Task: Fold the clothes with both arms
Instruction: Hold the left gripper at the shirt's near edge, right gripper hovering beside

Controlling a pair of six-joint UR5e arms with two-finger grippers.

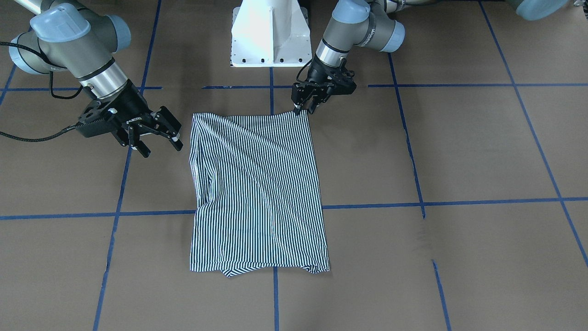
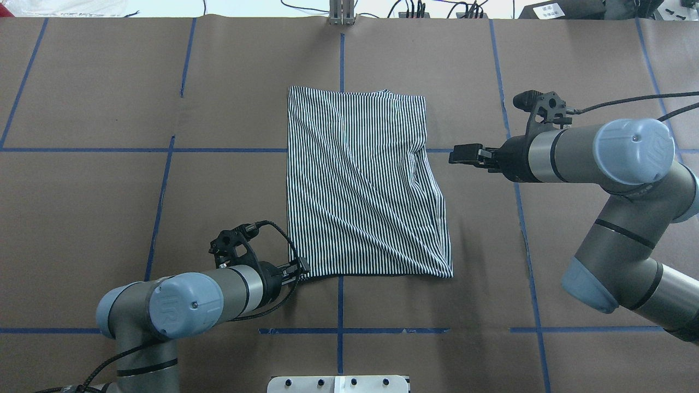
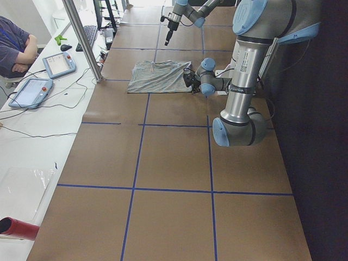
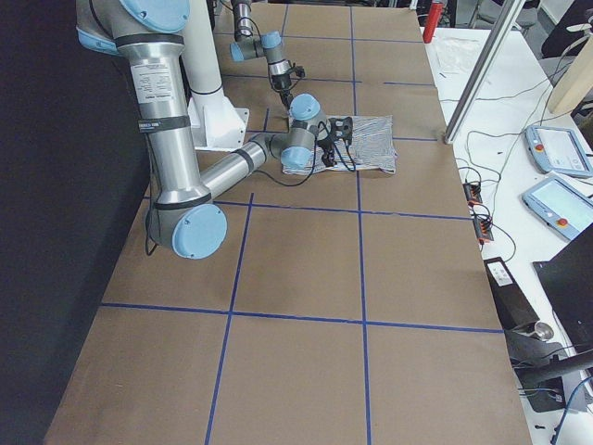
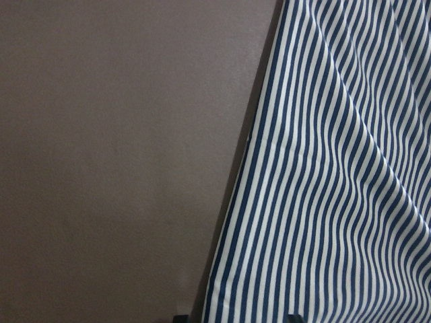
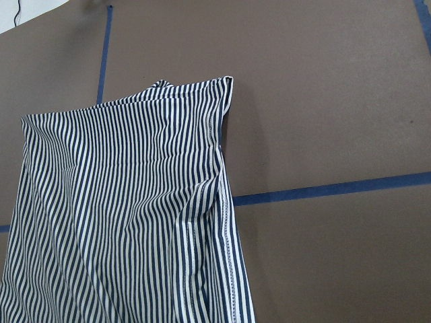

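Overhead exterior: shirt at fingers (left)

Arms: grey-silver tubes, light blue joint caps
Fingers: black
Cables: black, braided
Base: white pedestal, dark bolt holes

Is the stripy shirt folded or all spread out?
Folded. The shirt lies as a rectangle, no sleeves showing, layered edges along one side.
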